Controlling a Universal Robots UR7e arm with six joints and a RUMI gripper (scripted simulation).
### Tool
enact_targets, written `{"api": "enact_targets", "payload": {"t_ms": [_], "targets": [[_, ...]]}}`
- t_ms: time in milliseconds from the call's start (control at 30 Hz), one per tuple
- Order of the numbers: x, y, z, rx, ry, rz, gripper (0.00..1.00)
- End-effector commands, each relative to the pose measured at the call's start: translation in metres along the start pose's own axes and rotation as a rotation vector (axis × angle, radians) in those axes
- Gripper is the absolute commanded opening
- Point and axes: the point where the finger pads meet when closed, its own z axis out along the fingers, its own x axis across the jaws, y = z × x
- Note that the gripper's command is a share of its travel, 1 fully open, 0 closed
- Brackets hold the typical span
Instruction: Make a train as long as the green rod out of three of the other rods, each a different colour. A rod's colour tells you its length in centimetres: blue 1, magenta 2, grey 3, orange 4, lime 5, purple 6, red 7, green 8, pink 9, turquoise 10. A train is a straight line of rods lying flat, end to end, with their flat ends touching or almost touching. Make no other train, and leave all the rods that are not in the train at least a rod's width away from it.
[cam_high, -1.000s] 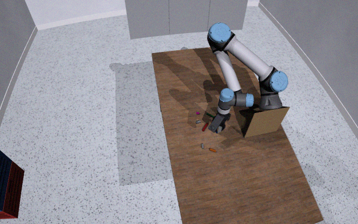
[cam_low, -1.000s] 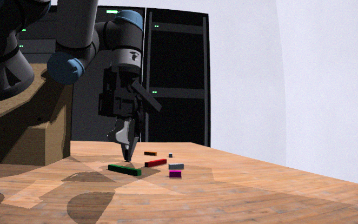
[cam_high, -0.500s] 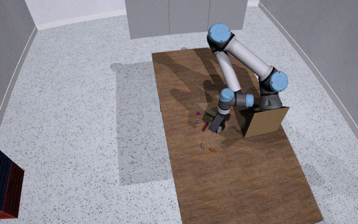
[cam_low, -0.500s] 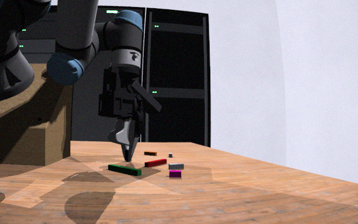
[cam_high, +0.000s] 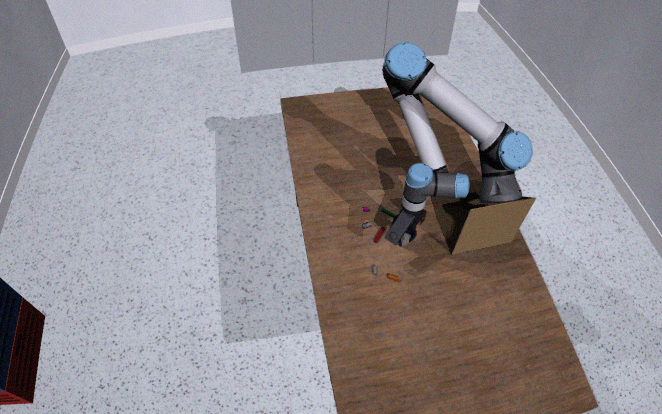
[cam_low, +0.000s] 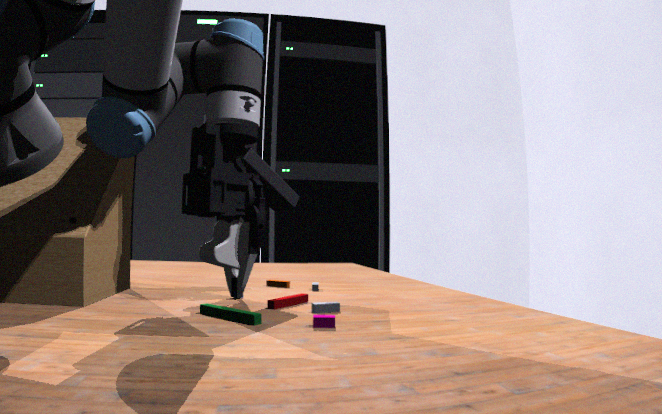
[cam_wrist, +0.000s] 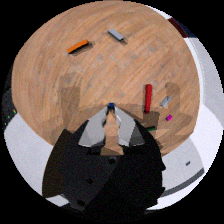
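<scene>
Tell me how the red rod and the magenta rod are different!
The red rod is long, but the magenta rod is short. The red rod lies nearer the gripper; the magenta rod lies farther from it. Both lie flat on the wooden table.

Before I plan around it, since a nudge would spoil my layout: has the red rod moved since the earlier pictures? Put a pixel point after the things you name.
No. In the top view, the red rod (cam_high: 379, 234) (cam_low: 288, 301) (cam_wrist: 148, 98) keeps its place against the table's edge (cam_high: 307, 240).
</scene>
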Motion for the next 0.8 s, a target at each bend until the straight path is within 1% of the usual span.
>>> {"api": "enact_targets", "payload": {"t_ms": [0, 167, 200, 267, 300, 367, 400, 467, 500, 633, 667, 767], "targets": [[0.0002, -0.0005, 0.0002, 0.001, 0.000, 0.001, 0.00], [0.0002, -0.0005, 0.0002, 0.001, 0.000, 0.001, 0.00], [0.0002, -0.0005, 0.0002, 0.001, 0.000, 0.001, 0.03], [0.0002, -0.0005, 0.0002, 0.001, 0.000, 0.001, 0.03], [0.0002, -0.0005, 0.0002, 0.001, 0.000, 0.001, 0.06], [0.0002, -0.0005, 0.0002, 0.001, 0.000, 0.001, 0.06], [0.0002, -0.0005, 0.0002, 0.001, 0.000, 0.001, 0.08], [0.0002, -0.0005, 0.0002, 0.001, 0.000, 0.001, 0.08], [0.0002, -0.0005, 0.0002, 0.001, 0.000, 0.001, 0.11], [0.0002, -0.0005, 0.0002, 0.001, 0.000, 0.001, 0.11], [0.0002, -0.0005, 0.0002, 0.001, 0.000, 0.001, 0.14], [0.0002, -0.0005, 0.0002, 0.001, 0.000, 0.001, 0.14]]}}
